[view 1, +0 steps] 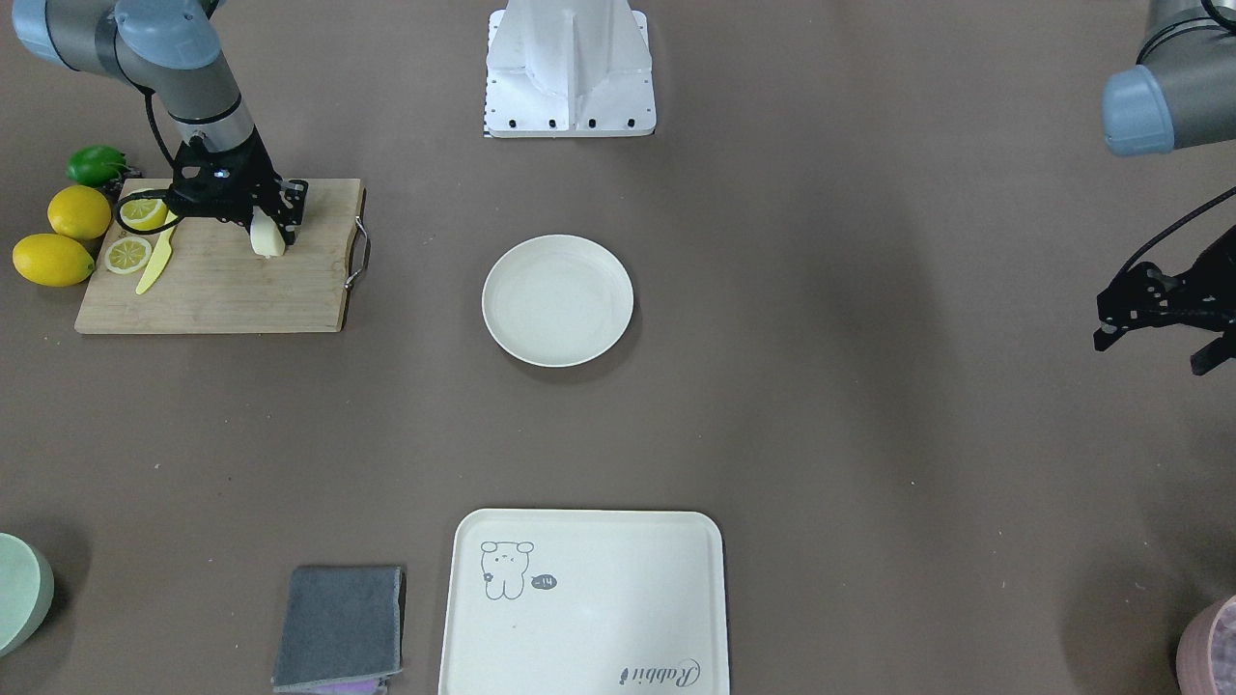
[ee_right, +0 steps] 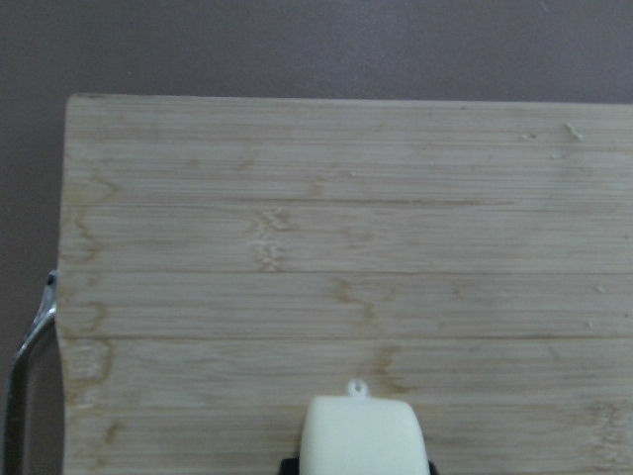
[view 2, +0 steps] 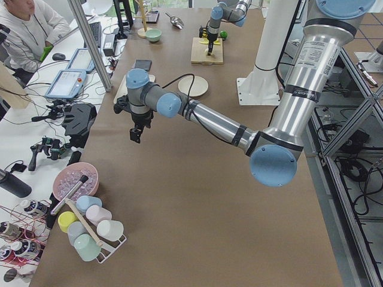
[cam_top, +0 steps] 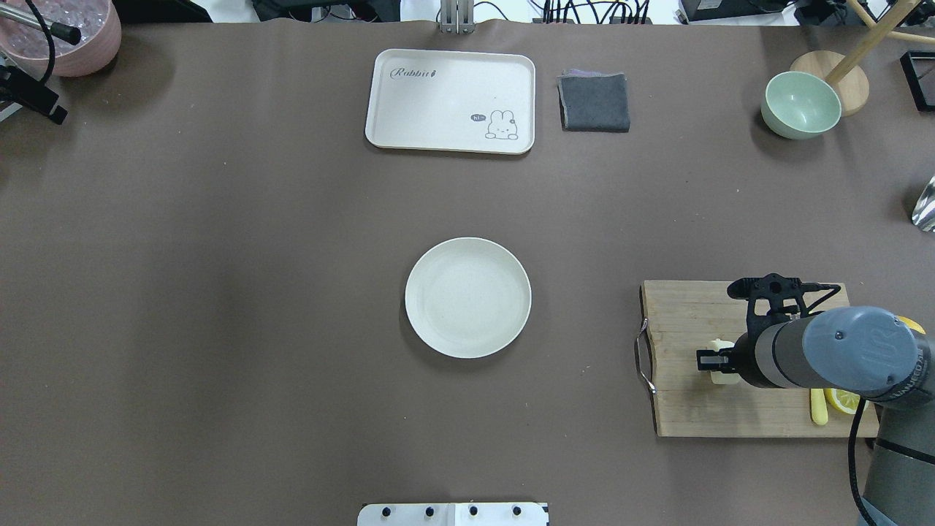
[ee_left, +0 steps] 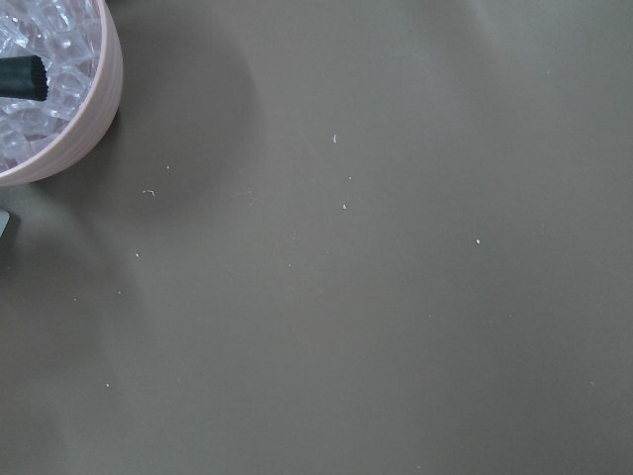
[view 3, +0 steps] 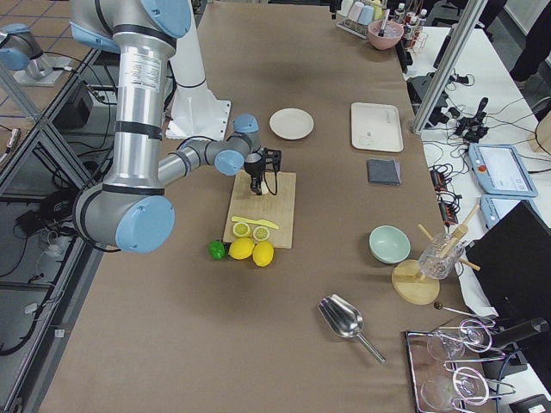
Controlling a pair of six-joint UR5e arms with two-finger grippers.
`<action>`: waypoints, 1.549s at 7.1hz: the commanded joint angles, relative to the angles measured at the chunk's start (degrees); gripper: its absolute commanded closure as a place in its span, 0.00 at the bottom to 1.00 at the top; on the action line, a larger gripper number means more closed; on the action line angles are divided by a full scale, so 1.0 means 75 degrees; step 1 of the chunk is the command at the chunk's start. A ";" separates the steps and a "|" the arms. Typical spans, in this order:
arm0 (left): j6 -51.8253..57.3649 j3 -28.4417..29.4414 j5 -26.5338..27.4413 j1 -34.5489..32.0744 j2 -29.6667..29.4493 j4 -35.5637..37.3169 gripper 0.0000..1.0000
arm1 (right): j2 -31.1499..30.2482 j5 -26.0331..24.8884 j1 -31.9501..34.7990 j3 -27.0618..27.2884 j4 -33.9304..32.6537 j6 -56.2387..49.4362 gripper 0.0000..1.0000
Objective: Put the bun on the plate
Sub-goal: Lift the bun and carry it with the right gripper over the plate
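The bun [view 1: 267, 236] is a pale cream lump between the fingers of my right gripper [view 1: 270, 232], which is still closing on it over the wooden cutting board [view 1: 241, 290]. The right wrist view shows the bun [ee_right: 358, 435] low in the middle, close above the board [ee_right: 297, 228]. I cannot tell whether it touches the wood. The round off-white plate [view 1: 557, 300] lies bare at the table's middle, well away from the board. My left gripper [view 1: 1149, 354] hangs open over bare table at the far side, holding nothing.
Lemon halves [view 1: 127, 255] and a yellow knife [view 1: 154, 268] lie on the board; whole lemons [view 1: 53, 259] and a lime [view 1: 97, 164] sit beside it. A rabbit-drawing tray [view 1: 599, 598], grey cloth [view 1: 340, 627], green bowl [cam_top: 800, 104] and pink bowl [ee_left: 40, 99] stand along the far edge.
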 commanded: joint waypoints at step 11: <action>-0.0024 0.0001 -0.0012 -0.0002 0.0059 0.0000 0.02 | 0.6311 -0.0038 0.0343 -0.3130 -0.2104 0.0966 0.67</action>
